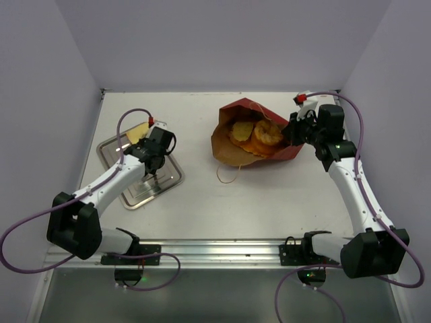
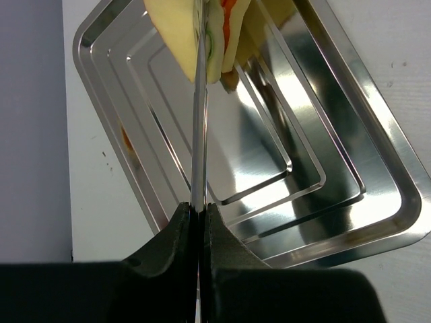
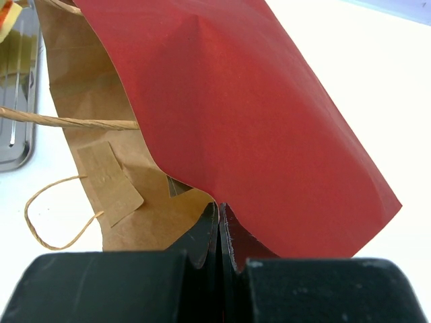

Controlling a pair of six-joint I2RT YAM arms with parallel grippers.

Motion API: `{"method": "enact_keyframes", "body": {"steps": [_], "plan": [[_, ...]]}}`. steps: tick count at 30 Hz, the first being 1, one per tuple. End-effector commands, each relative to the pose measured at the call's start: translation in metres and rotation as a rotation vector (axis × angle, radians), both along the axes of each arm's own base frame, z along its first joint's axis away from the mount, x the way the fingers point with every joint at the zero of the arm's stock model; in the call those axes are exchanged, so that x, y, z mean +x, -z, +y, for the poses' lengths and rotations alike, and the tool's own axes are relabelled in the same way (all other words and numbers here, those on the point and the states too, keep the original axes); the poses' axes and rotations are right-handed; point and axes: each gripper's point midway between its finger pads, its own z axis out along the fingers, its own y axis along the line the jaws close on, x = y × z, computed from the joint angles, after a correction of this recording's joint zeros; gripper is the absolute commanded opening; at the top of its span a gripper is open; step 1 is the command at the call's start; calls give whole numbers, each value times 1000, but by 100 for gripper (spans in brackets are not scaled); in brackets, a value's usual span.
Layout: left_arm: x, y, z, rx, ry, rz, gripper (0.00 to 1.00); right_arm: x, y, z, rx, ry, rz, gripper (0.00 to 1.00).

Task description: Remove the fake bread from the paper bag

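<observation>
The dark red paper bag (image 1: 250, 109) lies on its side at the back right, its brown mouth facing left. Orange-brown bread pieces (image 1: 267, 132) show inside that mouth. My right gripper (image 1: 291, 132) is shut on the bag's red edge (image 3: 256, 101), fingertips pinched at the fold (image 3: 221, 208). My left gripper (image 1: 155, 167) is shut on thin metal tongs (image 2: 198, 134), seen edge-on (image 2: 199, 207). The tongs reach up to a pale-yellow sandwich wedge (image 2: 178, 33) over the tray's far corner (image 1: 138, 132). Whether the tongs clamp the wedge I cannot tell.
A square metal tray (image 1: 172, 182) sits at the left under the left gripper, its rim (image 2: 397, 222) bright in the wrist view. A tan cord handle (image 1: 229, 176) loops onto the table in front of the bag. Purple walls close in the left, back and right.
</observation>
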Motion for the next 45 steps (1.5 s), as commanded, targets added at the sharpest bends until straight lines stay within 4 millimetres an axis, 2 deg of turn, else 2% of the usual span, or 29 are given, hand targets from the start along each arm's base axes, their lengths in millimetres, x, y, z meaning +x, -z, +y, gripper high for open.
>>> {"method": "enact_keyframes", "body": {"steps": [1, 3, 7, 11, 24, 32, 40, 45], "plan": [[15, -11, 5, 30, -24, -65, 7, 2, -20, 3, 29, -15, -69, 0], [16, -7, 5, 32, -25, -53, 11, 3, -19, 3, 29, -13, -68, 0], [16, -4, 4, 30, -26, -44, 27, 2, -18, 2, 30, -13, -66, 0], [17, -5, 0, 7, -14, -46, 36, 2, -18, 3, 32, -14, -65, 0], [16, -17, -18, -114, 41, -70, 42, 1, -19, 2, 32, -13, -68, 0], [12, -21, -26, -169, 64, -71, 42, 1, -20, 1, 35, -11, -71, 0], [9, -25, -23, -166, 57, -80, 43, 1, -20, 2, 38, -13, -67, 0], [9, -35, -21, -167, 53, -111, 43, 0, -20, 1, 36, -9, -70, 0]]}}
